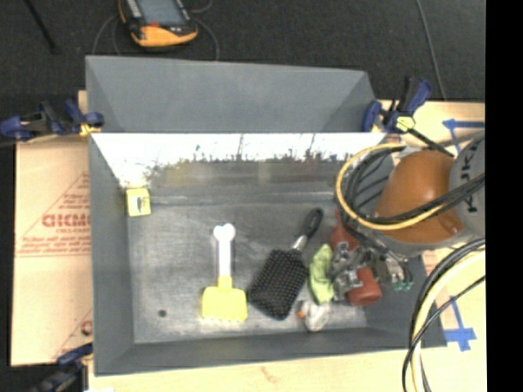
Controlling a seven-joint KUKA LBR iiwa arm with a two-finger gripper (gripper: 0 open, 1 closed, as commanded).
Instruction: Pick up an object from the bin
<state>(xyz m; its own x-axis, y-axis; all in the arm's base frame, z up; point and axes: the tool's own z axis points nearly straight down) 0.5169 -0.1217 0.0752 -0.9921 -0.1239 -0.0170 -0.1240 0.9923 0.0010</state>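
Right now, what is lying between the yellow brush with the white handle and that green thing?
In the camera view, a black hairbrush lies on the bin floor between the yellow brush and the green thing, its handle pointing toward the back wall.

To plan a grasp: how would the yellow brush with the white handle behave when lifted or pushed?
The yellow brush looks like rigid plastic, so it probably stays stiff. Its head is wider than the white handle, so held there it may tilt. Lying flat, it should slide, not roll.
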